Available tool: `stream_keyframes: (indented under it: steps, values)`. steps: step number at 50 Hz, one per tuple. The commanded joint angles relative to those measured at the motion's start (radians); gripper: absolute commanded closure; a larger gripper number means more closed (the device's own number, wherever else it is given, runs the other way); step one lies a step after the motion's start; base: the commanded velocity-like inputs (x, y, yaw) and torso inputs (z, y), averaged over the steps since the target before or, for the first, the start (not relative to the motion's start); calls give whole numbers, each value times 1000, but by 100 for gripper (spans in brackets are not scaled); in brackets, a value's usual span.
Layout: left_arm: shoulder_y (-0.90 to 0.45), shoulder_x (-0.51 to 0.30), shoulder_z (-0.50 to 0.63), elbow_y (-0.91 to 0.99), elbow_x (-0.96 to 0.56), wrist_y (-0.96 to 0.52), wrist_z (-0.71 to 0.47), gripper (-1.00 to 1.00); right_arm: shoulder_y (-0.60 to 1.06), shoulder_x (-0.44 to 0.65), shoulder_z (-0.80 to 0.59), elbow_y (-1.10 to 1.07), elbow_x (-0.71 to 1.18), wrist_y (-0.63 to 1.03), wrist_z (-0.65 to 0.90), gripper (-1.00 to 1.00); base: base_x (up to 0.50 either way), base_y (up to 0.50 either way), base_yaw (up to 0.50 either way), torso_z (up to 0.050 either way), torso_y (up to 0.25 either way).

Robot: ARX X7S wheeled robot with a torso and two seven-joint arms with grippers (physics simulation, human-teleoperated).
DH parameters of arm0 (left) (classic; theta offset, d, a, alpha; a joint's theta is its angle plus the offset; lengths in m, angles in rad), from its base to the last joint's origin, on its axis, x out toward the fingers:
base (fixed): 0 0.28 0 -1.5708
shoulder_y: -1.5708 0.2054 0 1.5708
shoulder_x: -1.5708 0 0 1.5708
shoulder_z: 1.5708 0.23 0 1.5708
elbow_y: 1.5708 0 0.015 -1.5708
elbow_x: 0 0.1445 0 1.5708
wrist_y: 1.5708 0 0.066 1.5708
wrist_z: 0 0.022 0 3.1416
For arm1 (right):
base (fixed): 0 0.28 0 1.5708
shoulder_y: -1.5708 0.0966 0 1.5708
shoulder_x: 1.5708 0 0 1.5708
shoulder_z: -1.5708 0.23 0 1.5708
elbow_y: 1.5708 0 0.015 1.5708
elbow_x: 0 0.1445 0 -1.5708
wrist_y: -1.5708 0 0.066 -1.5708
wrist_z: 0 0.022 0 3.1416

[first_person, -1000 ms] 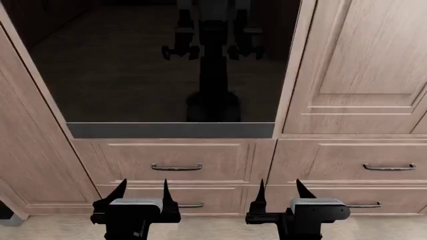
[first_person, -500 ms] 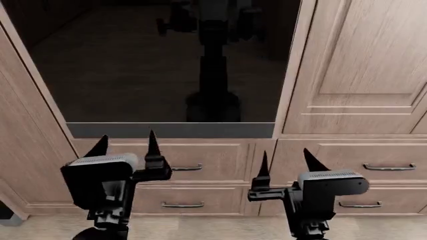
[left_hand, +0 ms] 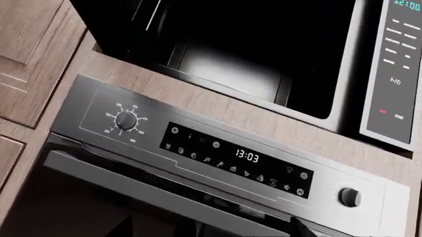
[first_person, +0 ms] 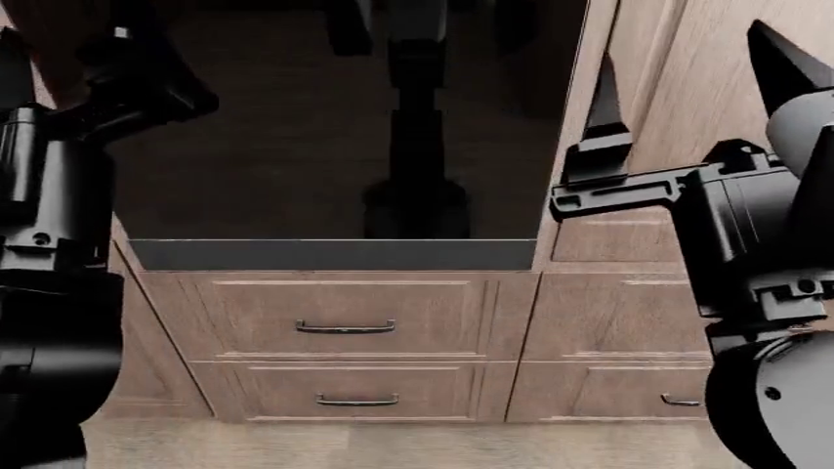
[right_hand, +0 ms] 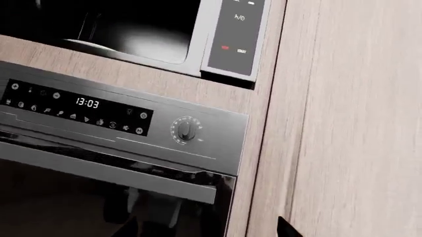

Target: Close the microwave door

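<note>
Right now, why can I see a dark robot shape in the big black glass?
Head view: the shiny oven door mirrors the robot like dim glass. Left wrist view: the open microwave is mostly black shadow with one pale glow. Right wrist view: the clock reads sharply.

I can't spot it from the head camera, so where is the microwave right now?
The microwave shows in both wrist views, built into the wooden cabinetry directly above the oven, with its control panel beside the dark open cavity.

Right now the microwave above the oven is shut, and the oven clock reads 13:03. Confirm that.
Not quite. The microwave above the oven is not shut: the left wrist view looks straight into its dark cavity beside the control panel. The oven clock does read 13:03, as the right wrist view also shows.
</note>
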State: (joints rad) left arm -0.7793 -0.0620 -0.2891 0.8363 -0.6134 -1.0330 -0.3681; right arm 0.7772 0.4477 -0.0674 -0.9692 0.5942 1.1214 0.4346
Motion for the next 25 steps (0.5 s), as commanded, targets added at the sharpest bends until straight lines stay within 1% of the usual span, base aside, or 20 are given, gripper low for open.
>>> stream_keyframes:
  steps: [1, 5, 10, 18, 24, 25]
  values:
    - [-214, -19, -140, 16, -153, -142, -67, -100, 346, 225, -9, -71, 542, 152, 354, -100, 0, 0, 0, 0, 0]
    - [-270, -21, -195, 25, -222, -197, -103, -100, 403, 234, -9, -68, 623, 163, 400, -100, 0, 0, 0, 0, 0]
    - [-301, -30, -221, 26, -267, -219, -128, -100, 467, 243, -5, -60, 706, 170, 450, -100, 0, 0, 0, 0, 0]
    - [-405, -34, -328, 30, -425, -321, -226, -100, 617, 257, -17, -41, 885, 189, 575, -100, 0, 0, 0, 0, 0]
    - [-452, -41, -364, 16, -480, -348, -271, -100, 655, 266, -30, -36, 926, 189, 606, -100, 0, 0, 0, 0, 0]
    - [-454, -42, -365, 15, -484, -346, -276, -100, 658, 267, -32, -36, 928, 190, 607, -100, 0, 500, 0, 0, 0]
